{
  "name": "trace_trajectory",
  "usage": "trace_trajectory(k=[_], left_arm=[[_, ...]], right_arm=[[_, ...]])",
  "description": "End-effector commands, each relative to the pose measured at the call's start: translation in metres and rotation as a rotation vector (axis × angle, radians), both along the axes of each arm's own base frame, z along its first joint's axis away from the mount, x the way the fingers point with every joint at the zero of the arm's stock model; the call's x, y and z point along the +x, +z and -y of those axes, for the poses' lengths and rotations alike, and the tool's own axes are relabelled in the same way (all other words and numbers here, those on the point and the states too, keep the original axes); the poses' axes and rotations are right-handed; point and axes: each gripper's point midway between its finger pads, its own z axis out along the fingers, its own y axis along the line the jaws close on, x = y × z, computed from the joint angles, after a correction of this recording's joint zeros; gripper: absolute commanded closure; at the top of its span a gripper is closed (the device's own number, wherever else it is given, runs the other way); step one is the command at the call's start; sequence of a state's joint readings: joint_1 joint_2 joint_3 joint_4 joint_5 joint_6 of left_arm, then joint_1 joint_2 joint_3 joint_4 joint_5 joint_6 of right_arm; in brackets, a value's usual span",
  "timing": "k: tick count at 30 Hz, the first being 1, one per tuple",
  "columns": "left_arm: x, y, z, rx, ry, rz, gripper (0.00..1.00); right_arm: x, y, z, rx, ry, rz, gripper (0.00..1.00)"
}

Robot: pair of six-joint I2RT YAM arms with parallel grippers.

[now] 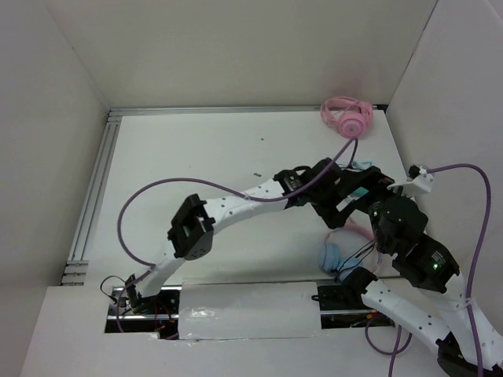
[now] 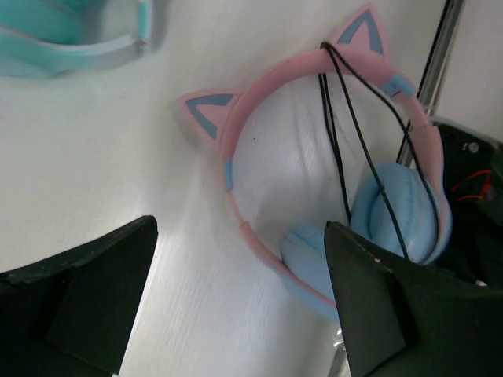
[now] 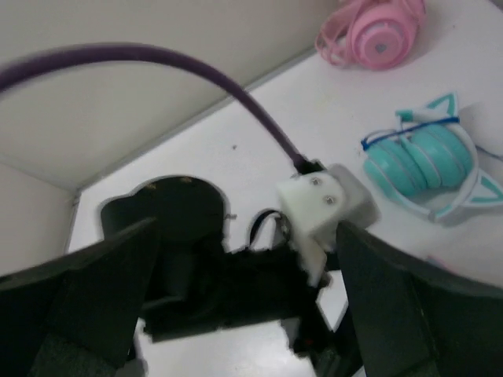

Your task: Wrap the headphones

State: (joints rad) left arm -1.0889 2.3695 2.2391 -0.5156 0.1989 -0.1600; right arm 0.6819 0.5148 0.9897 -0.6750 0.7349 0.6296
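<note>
**Clerk:** Overhead view, entries?

**Checker:** Item: headphones (image 1: 331,255), at 4 o'clock on the bench (image 1: 196,173), close to its near edge. One blue cup shows. Part of the pink band and the black cable show too; the rest is hidden under the left arm (image 1: 236,207) and right arm (image 1: 402,308). Item: all-pink set (image 1: 346,118), 1 o'clock, well apart. The pincers cannot be read from here.

**Clerk:** Left wrist view?

**Checker:** Left pincer (image 2: 237,236): spread, holding nothing, above the headphones. Pink band (image 2: 271,78), ears at 10 and 1 o'clock. Blue cups (image 2: 401,204) at 4 o'clock. Black cable (image 2: 332,133): a few strands cross the band beside the 1 o'clock ear and run down over the cup. Teal set (image 2: 71,39), 11 o'clock, apart.

**Clerk:** Right wrist view?

**Checker:** Right pincer (image 3: 245,236): spread, empty, with the left arm's wrist beyond its fingers. The headphones are not seen here. The teal set is at 3 o'clock and the all-pink set at 1 o'clock.

**Clerk:** Handling note?

**Checker:** In my judgement the winding is part done. No view shows the cable's loose end.
- Steady the band with one pincer, near the ears.
- Have the other pincer pinch the cable itself, never a cushion.
- Lay each turn snug beside the strands already there, without crossing them.
- Pull gently. A hard tug could slacken the loops or drag the headphones over the near edge.
</note>
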Motion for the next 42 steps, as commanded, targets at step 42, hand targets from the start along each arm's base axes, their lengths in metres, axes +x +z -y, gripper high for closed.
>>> trace_trajectory(k=[42], left_arm=[[-0.093,0.044,-0.449,-0.029,1.528,-0.438,0.01]], right_arm=[[0.06,-0.11,-0.054,0.063,-0.007,-0.208,0.0]])
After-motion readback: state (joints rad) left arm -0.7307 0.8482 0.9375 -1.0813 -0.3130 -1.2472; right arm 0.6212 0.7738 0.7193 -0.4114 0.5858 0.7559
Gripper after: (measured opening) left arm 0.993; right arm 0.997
